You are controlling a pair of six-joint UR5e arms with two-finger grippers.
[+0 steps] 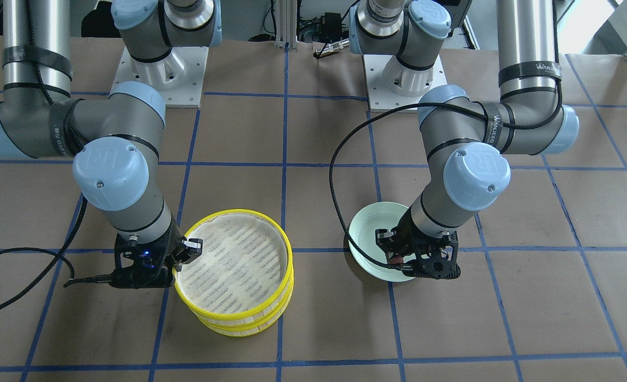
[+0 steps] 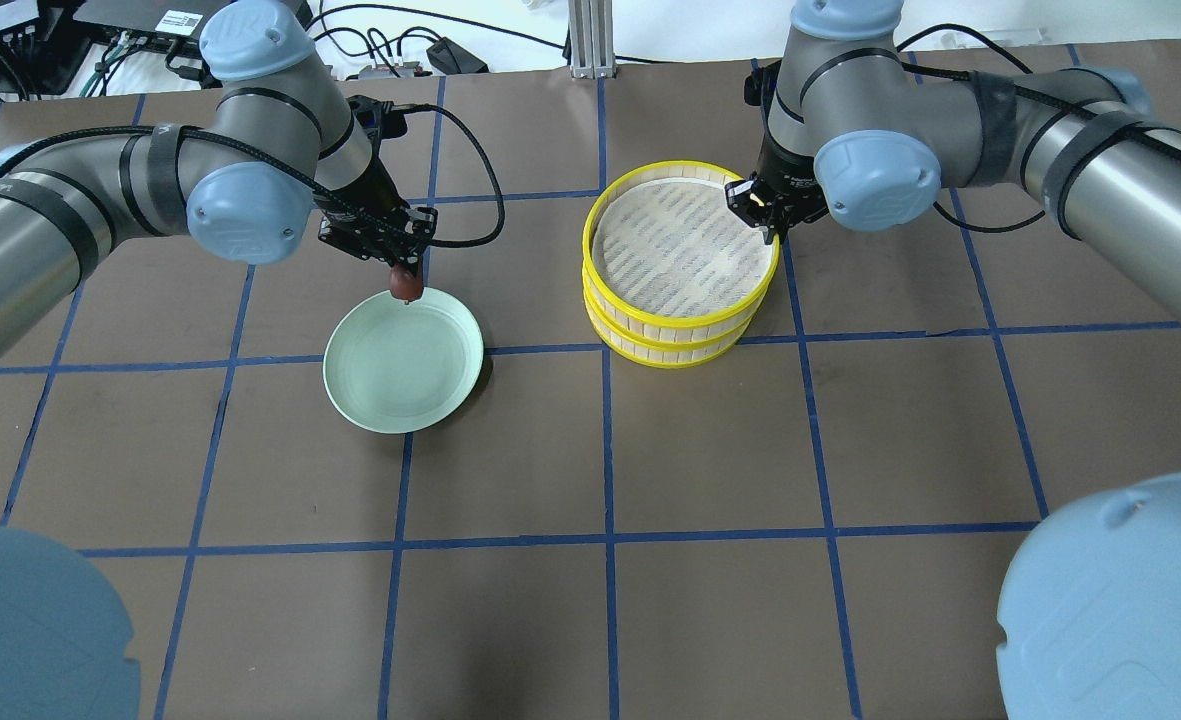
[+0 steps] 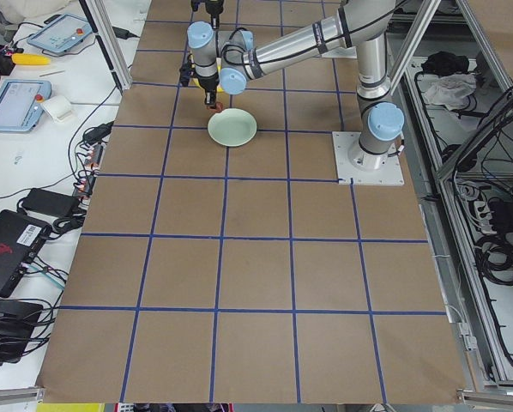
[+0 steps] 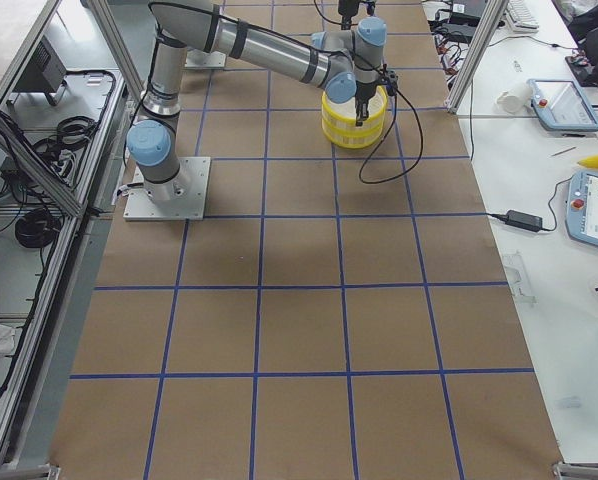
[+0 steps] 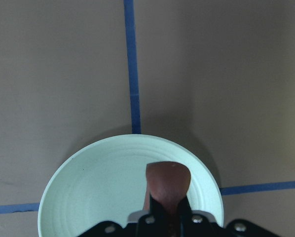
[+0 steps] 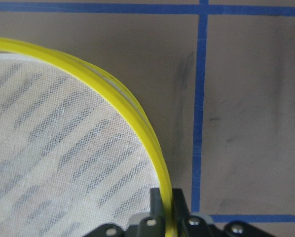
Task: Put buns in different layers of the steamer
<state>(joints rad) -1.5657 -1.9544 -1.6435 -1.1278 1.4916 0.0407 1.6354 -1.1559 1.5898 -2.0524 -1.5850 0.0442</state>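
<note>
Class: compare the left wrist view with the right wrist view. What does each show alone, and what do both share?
Left wrist only: the left gripper holding the reddish-brown bun over the green plate. Right wrist only: the right gripper gripping the top steamer tray by its yellow rim, mesh liner inside. Both: brown table covering with blue tape lines.

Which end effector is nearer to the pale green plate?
Left. The left end effector holds the brown bun above the plate; the right end effector grips the steamer, well aside.
</note>
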